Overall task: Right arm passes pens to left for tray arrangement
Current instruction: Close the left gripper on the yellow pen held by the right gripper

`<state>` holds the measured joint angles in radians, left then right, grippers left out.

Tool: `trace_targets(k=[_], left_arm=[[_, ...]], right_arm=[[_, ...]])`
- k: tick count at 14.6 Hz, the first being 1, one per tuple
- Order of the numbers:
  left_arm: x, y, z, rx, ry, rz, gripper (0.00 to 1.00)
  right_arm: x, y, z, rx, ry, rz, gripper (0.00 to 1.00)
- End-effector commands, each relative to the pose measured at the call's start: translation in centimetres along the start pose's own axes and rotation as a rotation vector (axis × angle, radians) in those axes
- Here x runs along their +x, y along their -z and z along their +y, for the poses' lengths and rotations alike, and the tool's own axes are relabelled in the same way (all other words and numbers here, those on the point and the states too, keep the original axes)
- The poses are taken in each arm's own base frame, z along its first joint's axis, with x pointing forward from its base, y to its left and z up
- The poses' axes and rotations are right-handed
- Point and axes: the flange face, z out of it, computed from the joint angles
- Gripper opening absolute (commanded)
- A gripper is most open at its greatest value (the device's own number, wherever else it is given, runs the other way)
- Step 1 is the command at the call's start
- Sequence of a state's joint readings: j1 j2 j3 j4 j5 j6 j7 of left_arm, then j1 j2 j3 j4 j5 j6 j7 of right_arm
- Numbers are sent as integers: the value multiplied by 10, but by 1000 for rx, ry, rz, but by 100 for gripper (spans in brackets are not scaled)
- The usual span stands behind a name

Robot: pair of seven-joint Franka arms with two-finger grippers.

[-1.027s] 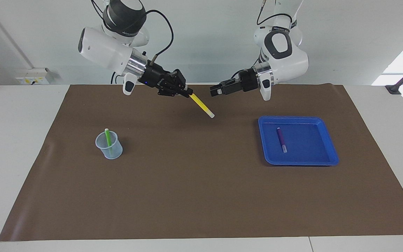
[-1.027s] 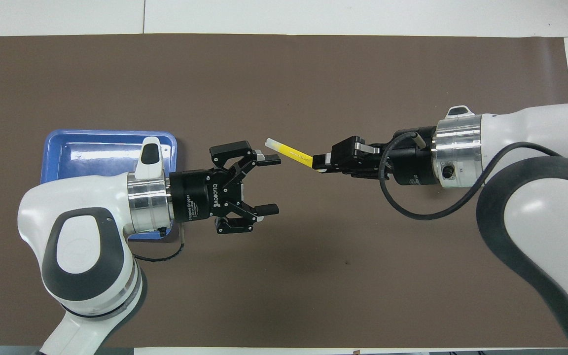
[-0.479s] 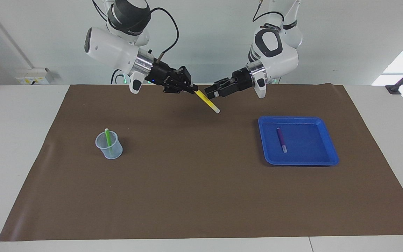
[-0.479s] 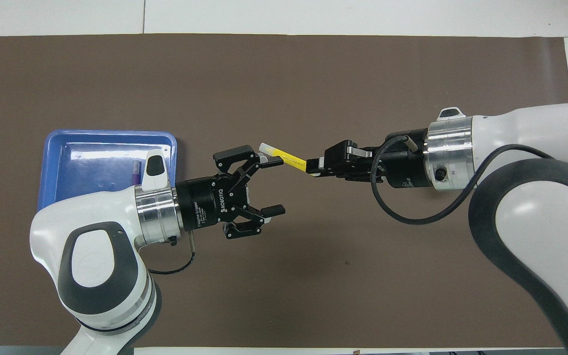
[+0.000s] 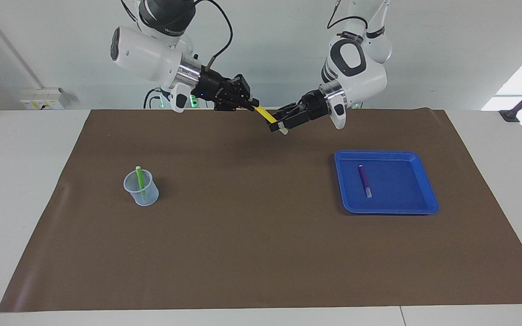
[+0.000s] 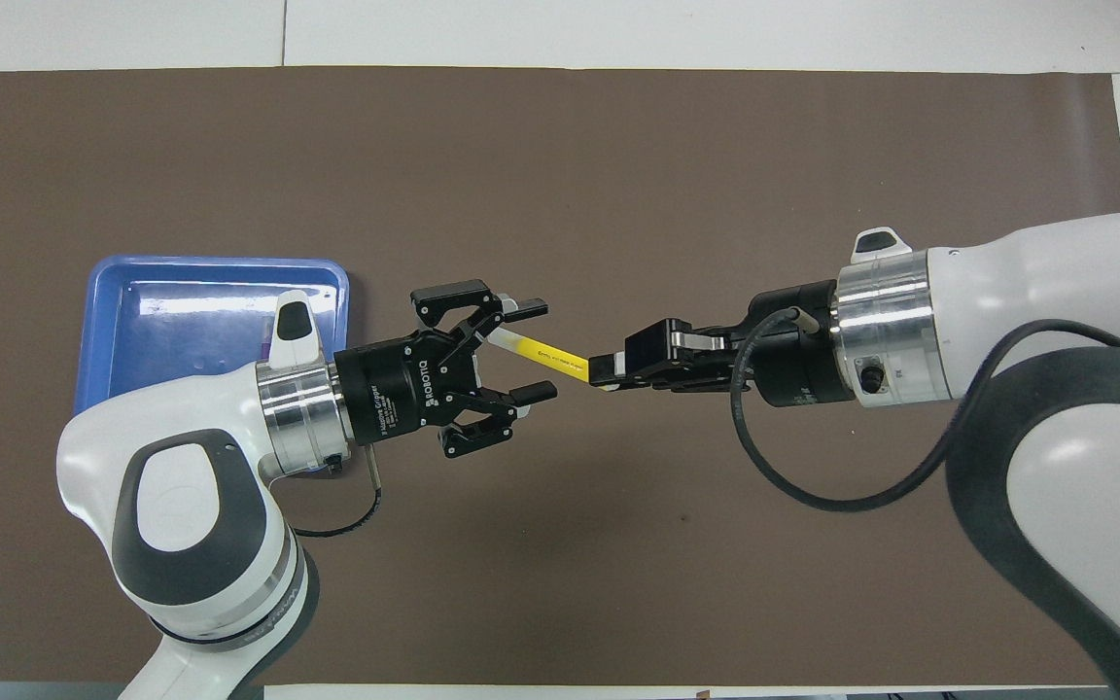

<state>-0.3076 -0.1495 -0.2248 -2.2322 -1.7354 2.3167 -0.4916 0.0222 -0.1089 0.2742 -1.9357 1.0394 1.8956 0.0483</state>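
Both grippers meet in the air over the mat's middle: the right gripper [image 6: 609, 371] pinches the yellow pen [image 6: 550, 354], whose pale tip lies between the left gripper's [image 6: 533, 350] spread fingers. Purple pen [image 5: 364, 180] lies in the tray [image 5: 424, 181]; green pen [image 5: 140, 178] stands in the cup [image 5: 142, 192].

A cup [image 5: 141, 187] stands on the surface [image 5: 252, 235] toward the right arm's end, one pen [image 5: 140, 178] upright in it. The tray [image 5: 419, 181] sits toward the left arm's end (another pen [image 5: 364, 180] lies in it), well apart.
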Motion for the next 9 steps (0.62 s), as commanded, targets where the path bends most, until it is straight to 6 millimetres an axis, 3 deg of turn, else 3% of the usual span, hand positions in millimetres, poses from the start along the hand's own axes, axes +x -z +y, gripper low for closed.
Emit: trace_targets(k=[1, 4, 9], left_arm=[[-11, 7, 5, -16, 4, -22, 81], [-11, 8, 4, -10, 3, -25, 76], [-12, 11, 4, -6, -2, -28, 55]], right_arm=[[-1, 3, 1, 4, 15, -3, 0], [-2, 2, 0, 4, 17, -1, 0], [-1, 2, 1, 3, 19, -1, 0]])
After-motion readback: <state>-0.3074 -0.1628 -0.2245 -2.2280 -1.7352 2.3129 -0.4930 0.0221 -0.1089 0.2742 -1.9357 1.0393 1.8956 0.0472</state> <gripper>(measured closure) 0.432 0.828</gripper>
